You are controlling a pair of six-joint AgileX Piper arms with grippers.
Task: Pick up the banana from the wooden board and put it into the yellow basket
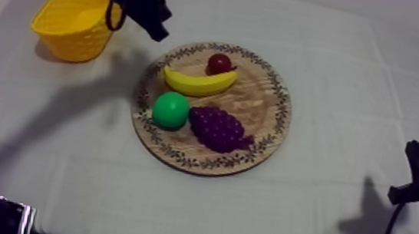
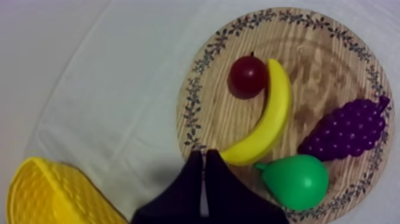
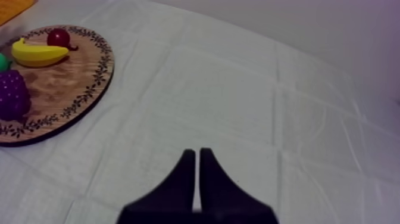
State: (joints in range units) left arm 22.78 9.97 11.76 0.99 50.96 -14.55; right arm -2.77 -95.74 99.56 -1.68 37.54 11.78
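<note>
My left fingers (image 2: 189, 182), pressed together near one end of the banana (image 2: 271, 113), may shove it into the small red fruit (image 2: 247, 75) touching it or the nearby pear (image 2: 294, 182) unless they part first

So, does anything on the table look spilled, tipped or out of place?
Nothing stands out. The yellow banana, small red fruit, green pear and purple grapes lie on the round wooden board; the yellow basket stands upright beside it.
</note>
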